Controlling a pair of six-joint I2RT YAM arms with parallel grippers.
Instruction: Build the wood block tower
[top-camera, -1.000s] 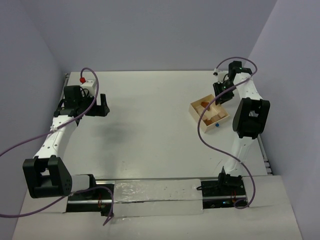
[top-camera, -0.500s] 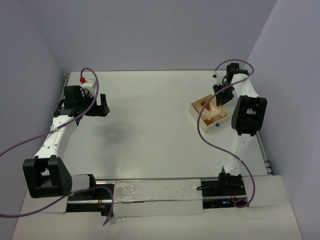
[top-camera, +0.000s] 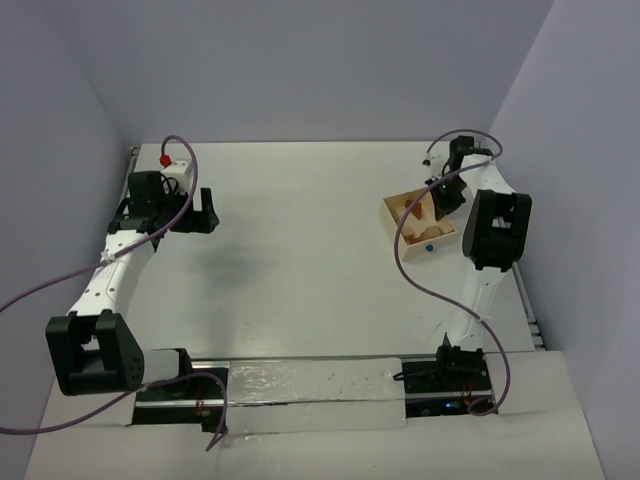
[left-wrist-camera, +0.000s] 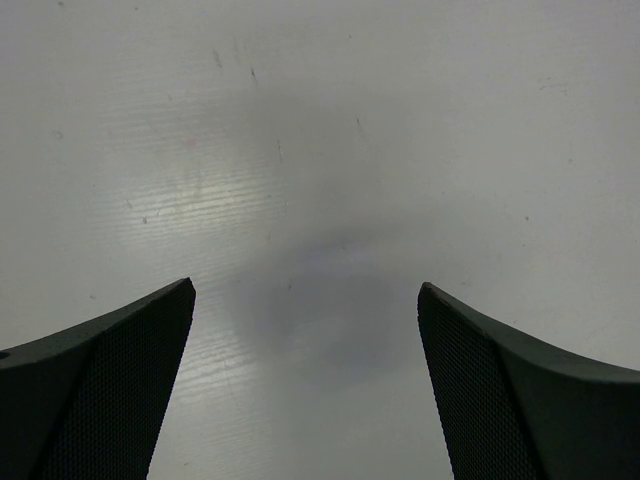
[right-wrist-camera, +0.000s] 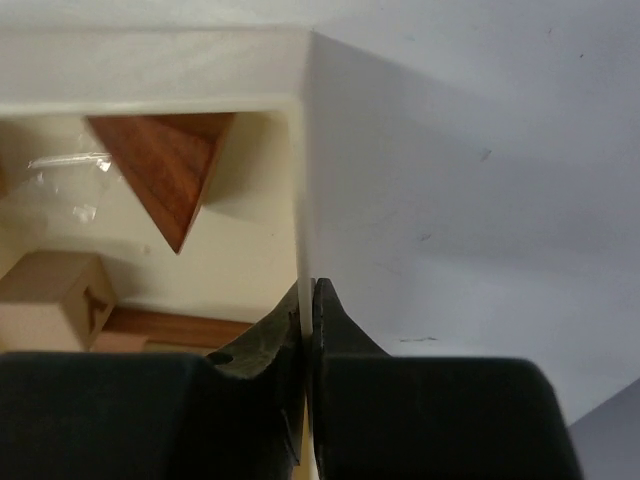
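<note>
Lavender walls (top-camera: 300, 70) close in a white counter (top-camera: 300, 260) on its left, far and right sides. The two arms are bolted at its near edge.

Left arm: it reaches up the left side, and the left tool (left-wrist-camera: 305, 290) hangs over plain counter, its jaws spread wide with nothing between them. It sits near the left wall and short of the far edge.

Right arm: it stretches to the far right corner. The right tool (right-wrist-camera: 307, 285) is pinched shut on the thin right wall of a pale wooden box (right-wrist-camera: 160, 55), with one finger inside and one outside.

The box sits turned at an angle, near the counter's right edge and a little short of the far wall. A blue dot (top-camera: 430, 246) marks its near side. A purple cable (top-camera: 412, 285) loops from the right arm over the box's near-left corner.

The wood blocks lie inside the box:
- A reddish-brown wedge (right-wrist-camera: 165, 165) rests against the far wall, just beside the gripped wall, point toward the camera.
- A tan cube (right-wrist-camera: 45, 300) lies to its near left.
- A strip of reddish-brown wood shows beside the cube, partly hidden by the finger.

A wide stretch of counter runs between the two arms, from the box leftward to the left tool.
</note>
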